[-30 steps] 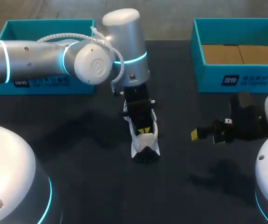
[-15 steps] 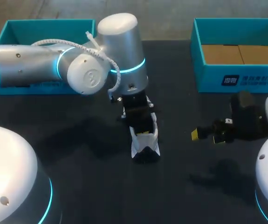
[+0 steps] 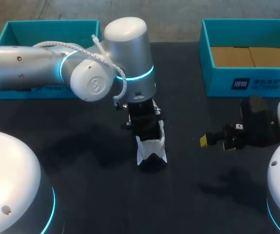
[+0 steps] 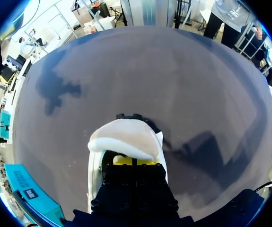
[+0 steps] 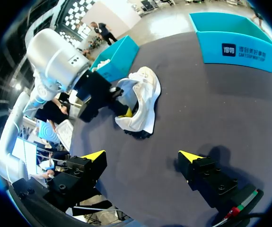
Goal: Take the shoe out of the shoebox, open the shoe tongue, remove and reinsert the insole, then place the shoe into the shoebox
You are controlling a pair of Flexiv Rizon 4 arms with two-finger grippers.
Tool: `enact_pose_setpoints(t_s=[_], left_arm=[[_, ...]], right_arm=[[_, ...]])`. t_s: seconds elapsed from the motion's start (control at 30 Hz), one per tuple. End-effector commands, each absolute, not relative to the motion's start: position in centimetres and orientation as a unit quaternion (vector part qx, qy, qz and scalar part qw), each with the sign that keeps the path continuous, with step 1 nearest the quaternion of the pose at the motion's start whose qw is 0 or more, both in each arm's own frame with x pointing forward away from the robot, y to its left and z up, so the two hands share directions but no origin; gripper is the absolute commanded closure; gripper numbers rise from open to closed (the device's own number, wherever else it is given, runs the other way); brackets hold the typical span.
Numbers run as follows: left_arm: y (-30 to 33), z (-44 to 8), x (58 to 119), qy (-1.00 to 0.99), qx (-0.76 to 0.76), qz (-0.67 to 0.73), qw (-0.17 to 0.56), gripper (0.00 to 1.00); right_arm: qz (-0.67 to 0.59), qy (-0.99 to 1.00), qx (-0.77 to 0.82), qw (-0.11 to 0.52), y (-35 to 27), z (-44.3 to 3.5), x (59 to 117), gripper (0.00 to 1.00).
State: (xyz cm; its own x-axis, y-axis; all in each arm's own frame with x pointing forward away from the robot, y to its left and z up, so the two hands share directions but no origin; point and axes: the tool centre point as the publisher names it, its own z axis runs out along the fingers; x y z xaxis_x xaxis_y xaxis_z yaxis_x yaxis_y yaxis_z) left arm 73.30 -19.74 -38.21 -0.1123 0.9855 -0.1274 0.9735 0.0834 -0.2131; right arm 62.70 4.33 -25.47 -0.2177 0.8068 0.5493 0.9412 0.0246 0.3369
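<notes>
A white shoe with a black sole [image 3: 152,152] lies on the dark table near the middle, heel toward me. My left gripper [image 3: 148,132] points down into the shoe's opening, and its tips are hidden there in the head view. In the left wrist view the shoe's heel [image 4: 126,138] curves up just ahead of the yellow fingertips [image 4: 133,161], which sit pressed together inside the shoe; the gripper is shut. Whether anything thin is pinched stays hidden. My right gripper [image 3: 216,142] hovers open to the right, well apart from the shoe [image 5: 143,101], with nothing between its fingers [image 5: 143,156].
A teal box [image 3: 47,29] stands at the back left, partly behind my left arm. A second teal box [image 3: 247,73] at the back right holds brown cardboard. Bare dark tabletop lies between the shoe and the right gripper.
My left gripper has shifted slightly in the shoe; its yellow tips, visible a second ago in the head view, are now covered. The right arm has not moved.
</notes>
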Motion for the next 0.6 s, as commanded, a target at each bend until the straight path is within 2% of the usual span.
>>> enact_pose_setpoints(t_s=[0.03,0.27,0.6], left_arm=[[-20.3,-39.1,73.8,-0.73,-0.672,0.12,0.029,1.0],[-21.0,-40.0,73.9,-0.722,-0.682,0.11,0.05,1.0],[-21.2,-36.5,74.7,-0.717,-0.689,0.104,0.022,1.0]], right_arm=[[-0.327,-0.708,-0.618,0.101,4.4,-25.4,62.5,0.0],[-0.327,-0.708,-0.618,0.101,4.4,-25.4,62.5,0.0],[-0.327,-0.708,-0.618,0.101,4.4,-25.4,62.5,0.0]])
